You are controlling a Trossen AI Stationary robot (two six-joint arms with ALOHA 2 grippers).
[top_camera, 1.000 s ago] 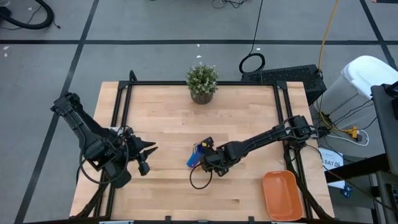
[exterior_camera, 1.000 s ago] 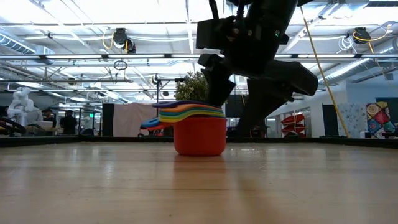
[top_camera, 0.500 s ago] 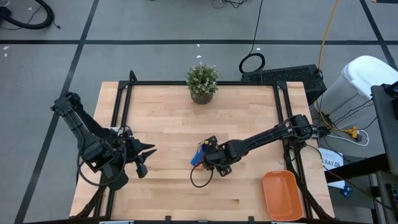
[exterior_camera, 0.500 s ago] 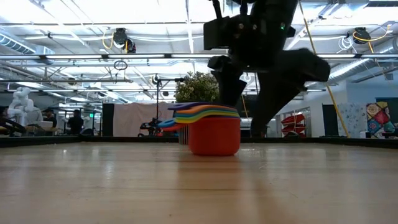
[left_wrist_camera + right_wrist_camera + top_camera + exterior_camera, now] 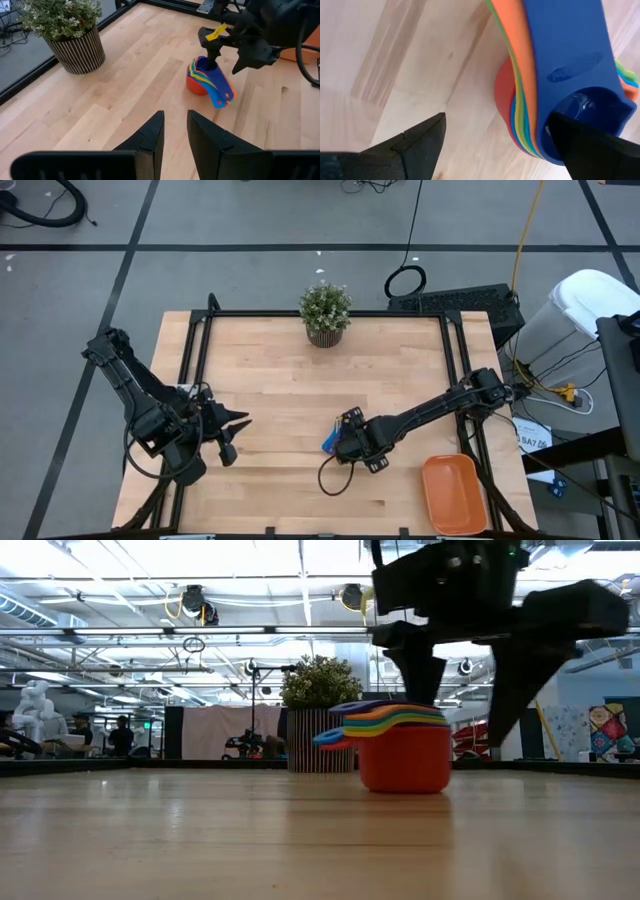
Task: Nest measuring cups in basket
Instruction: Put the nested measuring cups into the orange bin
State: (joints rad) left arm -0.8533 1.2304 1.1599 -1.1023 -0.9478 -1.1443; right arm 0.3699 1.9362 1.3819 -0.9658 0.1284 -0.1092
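Note:
The measuring cups (image 5: 332,442) sit nested in one stack, the red one (image 5: 403,760) outermost with its base on the table and a blue one (image 5: 206,66) innermost, their handles fanned to one side. My right gripper (image 5: 350,444) stands over the stack, open wide, pointing down. The orange basket (image 5: 455,495) lies at the table's near right corner, apart from the stack. At the table's left side my left gripper (image 5: 175,117) hovers with its fingers a little apart and nothing between them. My right gripper has one finger (image 5: 590,150) standing inside the bowl of the top blue cup (image 5: 580,107), coming from above and pointing down. The other finger (image 5: 420,142) is outside, apart from the stack, over bare wood. The stack stands upright on the table.
A small potted plant (image 5: 325,313) stands at the far edge's middle. A black cable loop (image 5: 335,480) hangs from the right arm near the stack. Bare wood lies between the stack and the basket.
My right gripper has gone toward the table's right edge and a little nearer, tipping more upright. The cup stack has slid along the table with it, staying upright and nested.

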